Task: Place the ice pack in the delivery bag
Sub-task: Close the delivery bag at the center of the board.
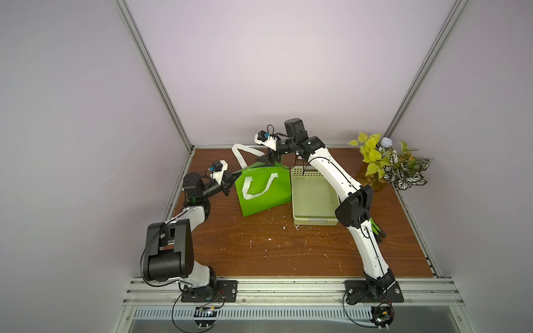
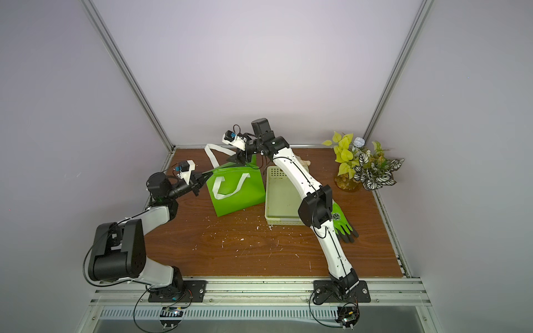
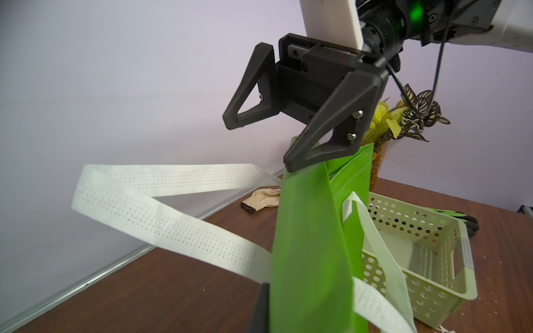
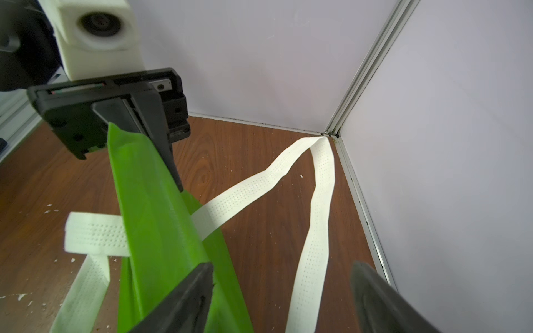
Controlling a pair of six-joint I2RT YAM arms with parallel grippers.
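- The left gripper [image 1: 231,177] is clamped tight on the left end of the delivery bag's [image 1: 264,199] top rim and holds that end upright.
- The delivery bag stands as a flat green sheet with its mouth partly open toward the right end. In both top views the long axis of its rim runs from the left gripper straight across past the right gripper. The front handle [image 1: 256,188] lies against the bag's face, and the back handle [image 1: 240,155] trails toward the rear wall.
- The right gripper [image 3: 259,145] sits over the middle of the rim with its jaws spread wide, holding nothing. One fingertip touches the rim and the other stands clear of it.
- The ice pack shows in no view. The basket [image 1: 314,227] just beside the bag looks empty, and beyond it are a glove [image 2: 343,226] and a potted plant.
- Judgement: the rim lies along one open finger, not between the two, so the mouth must be spread wider first. The free right arm seems better placed for that.
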